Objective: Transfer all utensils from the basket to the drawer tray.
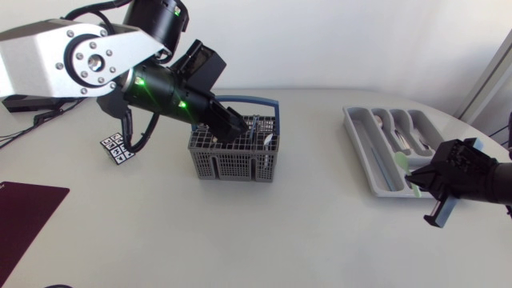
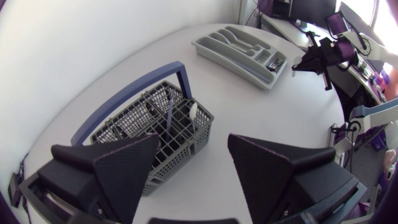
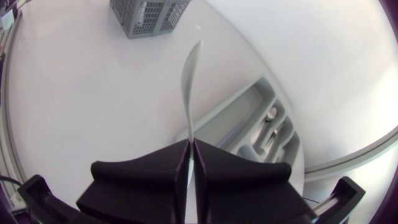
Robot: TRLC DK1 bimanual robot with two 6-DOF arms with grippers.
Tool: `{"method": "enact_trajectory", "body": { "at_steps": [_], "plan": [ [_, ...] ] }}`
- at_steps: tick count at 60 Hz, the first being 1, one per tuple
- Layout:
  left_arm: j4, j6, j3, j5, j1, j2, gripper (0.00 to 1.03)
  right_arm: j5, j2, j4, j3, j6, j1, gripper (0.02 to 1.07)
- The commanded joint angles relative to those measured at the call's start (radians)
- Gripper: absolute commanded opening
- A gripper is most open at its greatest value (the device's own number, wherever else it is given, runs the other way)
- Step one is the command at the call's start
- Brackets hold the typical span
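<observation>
R gripper [image 3: 191, 148] is clamped shut on a pale utensil [image 3: 189, 81], right at the end of the drawer tray [image 1: 360, 150]. So mid-transfer, drop-off pending; next it needs lining up over a free slot, then lower + release imo. L gripper [image 2: 193, 146] is wide open w/ nothing in it, over the basket [image 1: 236, 164]. A few pieces [image 2: 169, 111] are left inside, so it needs a clean pinch on one handle.

No legible words, numbers or brand names are seen in any view. A small white card [image 1: 117, 148] printed with black square marker patterns is shown on the table [image 1: 304, 232], left of centre in the head view; no characters can be made out on it.
</observation>
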Motion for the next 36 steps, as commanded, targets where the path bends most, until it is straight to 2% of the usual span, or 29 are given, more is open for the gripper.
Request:
{"method": "enact_trajectory", "body": {
  "at_steps": [1,18,36],
  "plan": [
    [0.019,0.022,-0.032,-0.020,-0.005,0.023,0.78,-0.005,0.072,0.047,-0.019,-0.127,-0.082,0.08],
    [0.033,0.031,-0.057,-0.073,0.007,0.043,0.78,-0.011,0.318,0.268,0.034,-0.294,-0.244,0.08],
    [0.047,0.039,-0.075,-0.092,0.021,0.046,0.78,0.035,0.520,0.482,0.086,-0.394,-0.289,0.08]
  ]
}}
